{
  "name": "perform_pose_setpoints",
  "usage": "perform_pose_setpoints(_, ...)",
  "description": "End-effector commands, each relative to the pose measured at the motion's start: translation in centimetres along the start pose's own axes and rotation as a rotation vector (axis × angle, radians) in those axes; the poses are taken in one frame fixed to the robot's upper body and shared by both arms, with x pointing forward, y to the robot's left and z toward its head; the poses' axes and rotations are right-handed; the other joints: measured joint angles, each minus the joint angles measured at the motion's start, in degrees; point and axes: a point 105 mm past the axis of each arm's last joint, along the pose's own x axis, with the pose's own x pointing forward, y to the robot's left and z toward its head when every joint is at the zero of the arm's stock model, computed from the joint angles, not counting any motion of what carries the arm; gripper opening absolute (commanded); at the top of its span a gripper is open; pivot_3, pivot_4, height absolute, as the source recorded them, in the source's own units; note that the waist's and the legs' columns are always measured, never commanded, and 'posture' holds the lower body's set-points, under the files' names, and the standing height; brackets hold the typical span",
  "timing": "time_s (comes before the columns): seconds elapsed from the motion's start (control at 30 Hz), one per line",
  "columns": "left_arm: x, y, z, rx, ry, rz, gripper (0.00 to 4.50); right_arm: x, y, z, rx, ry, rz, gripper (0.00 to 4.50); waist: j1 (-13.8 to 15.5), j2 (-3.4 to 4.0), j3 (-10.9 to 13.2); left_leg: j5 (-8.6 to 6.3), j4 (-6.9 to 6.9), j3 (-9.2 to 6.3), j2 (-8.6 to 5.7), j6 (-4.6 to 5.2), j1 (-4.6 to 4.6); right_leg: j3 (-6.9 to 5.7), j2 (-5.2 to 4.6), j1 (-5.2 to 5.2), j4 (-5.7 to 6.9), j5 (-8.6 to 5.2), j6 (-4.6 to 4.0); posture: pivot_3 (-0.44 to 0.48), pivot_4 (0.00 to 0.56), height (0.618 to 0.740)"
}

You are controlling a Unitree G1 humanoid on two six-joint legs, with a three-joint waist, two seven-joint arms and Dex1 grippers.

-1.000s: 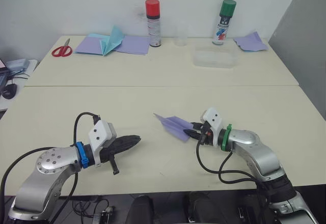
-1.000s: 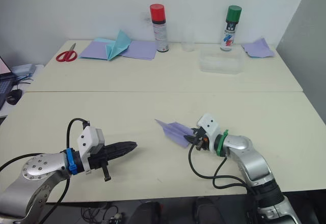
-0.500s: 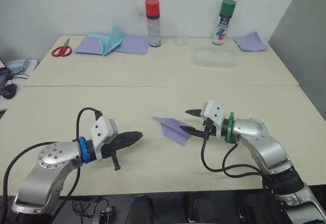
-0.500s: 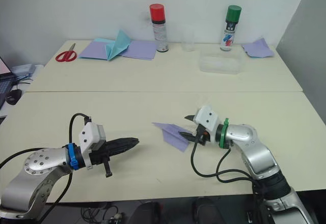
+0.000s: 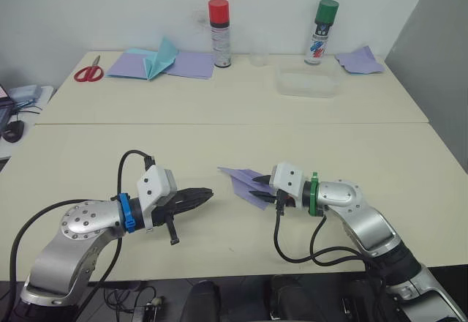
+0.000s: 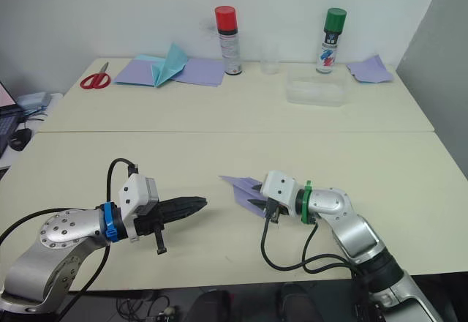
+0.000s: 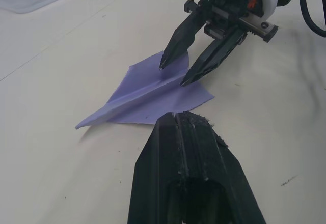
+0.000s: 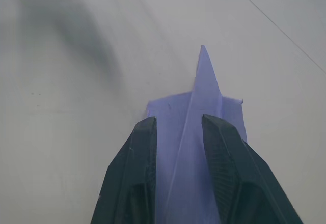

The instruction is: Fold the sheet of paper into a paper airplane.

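I have the right gripper (image 7: 174,72) parted astride the center crease of the paper (image 7: 147,95), a pointed dart on the table between my grippers, left gripper (image 5: 207,193) clenched nearby; next I'd pinch that ridge.

Head stereo pair: mounted high, facing forward and down over the near table (image 5: 219,249) to the far wall. Both eyes share the same scene, slightly offset sideways. Left wrist camera: low and close to the tabletop, sighting along the left gripper (image 7: 175,116) toward the sheet of paper (image 7: 147,94) and the right gripper (image 7: 175,71) beyond it. Right wrist camera: very near, looking down its own fingers (image 8: 140,147) onto the same sheet.
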Motion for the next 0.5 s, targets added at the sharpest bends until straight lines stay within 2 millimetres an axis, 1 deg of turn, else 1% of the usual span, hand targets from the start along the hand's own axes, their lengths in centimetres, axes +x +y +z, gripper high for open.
perform_pose_setpoints(0.03, 0.4, -0.2, 1.1, 0.045, -0.022, -0.032, 0.00, 0.7, -0.4, 0.6, -0.068, 0.009, -0.022, 1.44, 0.01, 0.00, 0.00, 0.00, 0.00, 0.01, 0.00, 0.00, 0.00, 0.00, 0.00, 0.00, 0.00, 0.00, 0.00, 0.000, 0.150, 0.740)
perform_pose_setpoints(0.13, 0.6, 0.0, 1.5, 0.055, -0.034, -0.030, 0.00, 1.1, -0.8, 0.2, -0.074, 0.032, -0.044, 1.44, 0.02, 0.00, 0.00, 0.00, 0.00, 0.02, -0.01, 0.00, -0.01, 0.00, 0.01, 0.00, 0.00, 0.00, 0.00, 0.000, 0.150, 0.740)
perform_pose_setpoints(0.27, 0.7, 0.0, 1.5, 0.053, -0.036, -0.023, 0.00, 1.1, -1.5, -0.1, -0.056, 0.050, -0.068, 1.44, -0.01, 0.00, 0.00, 0.00, 0.00, 0.05, -0.01, 0.00, -0.01, 0.03, 0.01, 0.00, 0.00, 0.00, 0.00, 0.000, 0.150, 0.740)
perform_pose_setpoints(0.5, 0.7, 0.1, 1.7, 0.049, -0.040, -0.012, 0.00, 1.0, -2.4, -0.2, 0.025, 0.062, -0.090, 1.44, 0.00, 0.00, 0.00, 0.00, 0.00, 0.05, 0.00, 0.00, -0.01, -0.01, 0.01, 0.00, 0.01, 0.00, 0.00, 0.000, 0.150, 0.740)
